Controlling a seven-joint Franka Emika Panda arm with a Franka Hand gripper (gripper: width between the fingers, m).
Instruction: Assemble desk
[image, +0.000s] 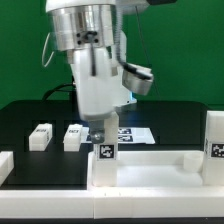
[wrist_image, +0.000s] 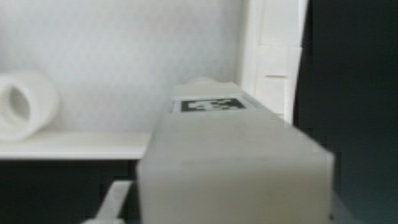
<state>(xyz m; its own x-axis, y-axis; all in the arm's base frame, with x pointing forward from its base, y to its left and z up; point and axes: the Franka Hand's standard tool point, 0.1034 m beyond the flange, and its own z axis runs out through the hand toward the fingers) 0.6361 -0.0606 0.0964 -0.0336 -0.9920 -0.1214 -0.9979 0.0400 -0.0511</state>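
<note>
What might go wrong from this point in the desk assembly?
The leg under the gripper stands at the panel corner on the exterior view's left, but where it seats is hidden in both views. If it is off its hole, pushing or twisting may jam or tip it. A white rail braces the panel along its front edge, but that force might also slide it and disturb the second leg, upright at the exterior view's right.
</note>
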